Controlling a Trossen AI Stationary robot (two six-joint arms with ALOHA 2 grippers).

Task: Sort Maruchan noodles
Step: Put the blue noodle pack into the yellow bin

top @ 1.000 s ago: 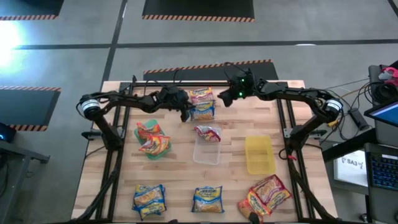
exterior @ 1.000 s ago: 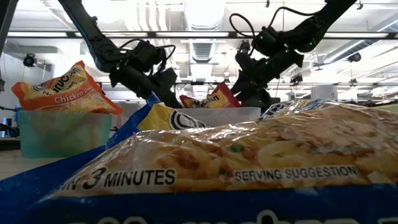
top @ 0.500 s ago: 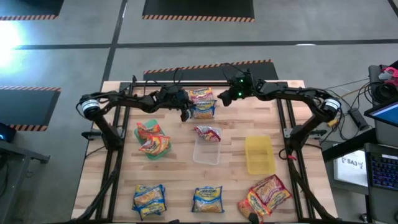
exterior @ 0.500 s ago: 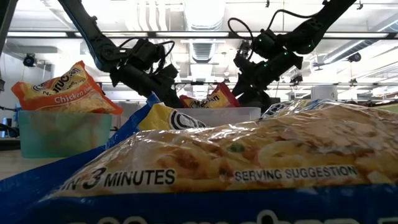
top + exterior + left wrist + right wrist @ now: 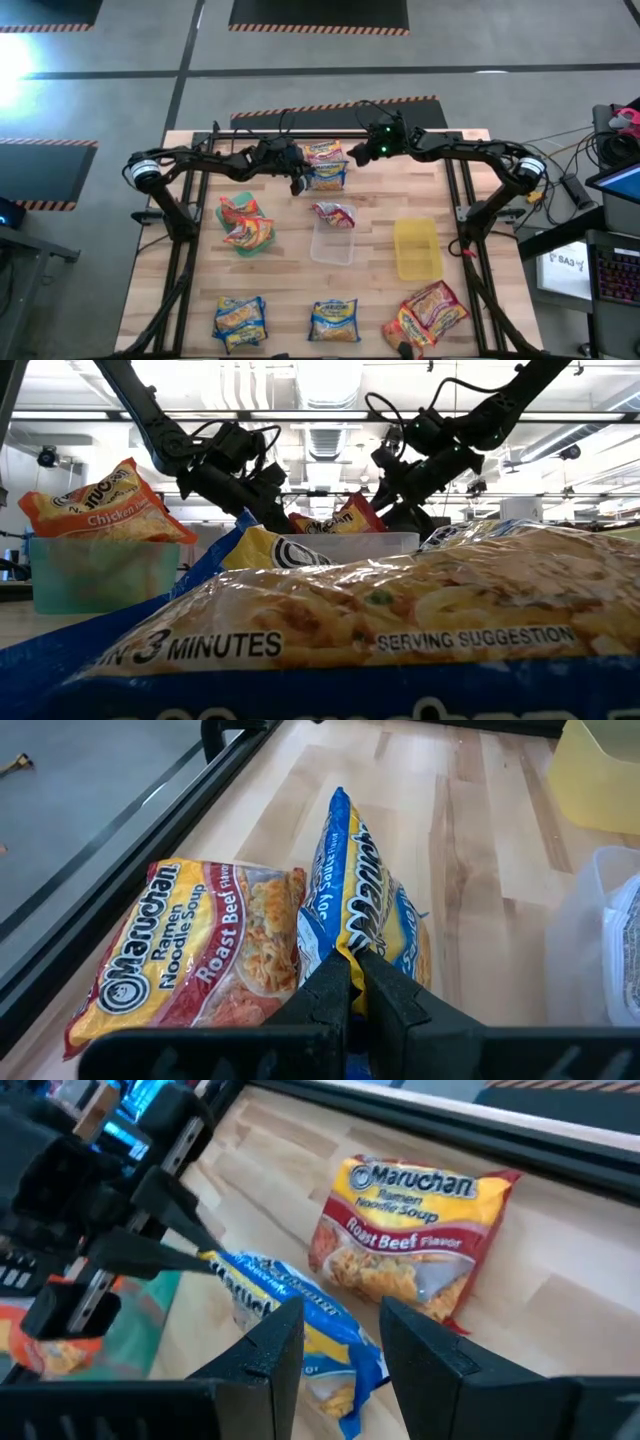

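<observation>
A: Far edge of the table, centre. The left gripper (image 5: 352, 982) has its fingers pressed onto one edge of the blue Soy Sauce packet (image 5: 365, 910), pinching it so the packet stands on edge, tilted up off the wood.

B: And the red one?

A: The Roast Beef packet (image 5: 195, 950) lies flat, just beside the blue one, nearer the table's far rail (image 5: 120, 880). In the left wrist view their edges look to be touching or overlapping; cannot tell which.

B: Right arm?

A: The right gripper (image 5: 340, 1335) hovers close by, fingers spread, nothing between them. It looks down on both packets from the opposite side.

B: So which way does the blue packet run?

A: Its long axis runs away from the left gripper's fingers, roughly in line with that arm's reach. The pinch is at the near short end, so the rest of the packet hangs out ahead of the fingers.

B: Where would it go?

A: Judgement only: two blue packets (image 5: 240, 318) sit on the near edge of the table, well apart from here. The green bin (image 5: 246, 228) holds orange packets, the clear bin (image 5: 332, 243) has one packet at its rim, the yellow bin (image 5: 417, 248) looks bare. The left arm is already holding the packet, so its job is to hand it to the right arm for the carry.

B: Risk?

A: Edge grip on crinkly film. Could slip or swing on the lift.
</observation>
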